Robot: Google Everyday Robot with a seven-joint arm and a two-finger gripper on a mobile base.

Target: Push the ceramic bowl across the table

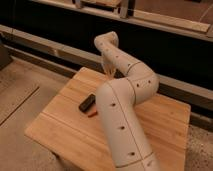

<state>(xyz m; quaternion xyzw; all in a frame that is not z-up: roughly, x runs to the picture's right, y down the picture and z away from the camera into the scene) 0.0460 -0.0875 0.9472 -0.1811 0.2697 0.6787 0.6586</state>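
The table point(60, 125) is a square light-brown plank top filling the middle of the camera view. My white arm point(122, 120) rises from the lower right, bends over the table and turns down at the far edge. My gripper point(109, 69) hangs there, well above the far edge of the table. No dark reddish-brown bowl shows; it is hidden or out of view, and the arm covers much of the table's middle and right.
A dark elongated object point(87, 103) lies on the table left of the arm, with a small red item point(92, 114) just in front of it. A dark wall with a ledge point(165, 22) runs behind the table. Speckled floor point(20, 95) lies to the left.
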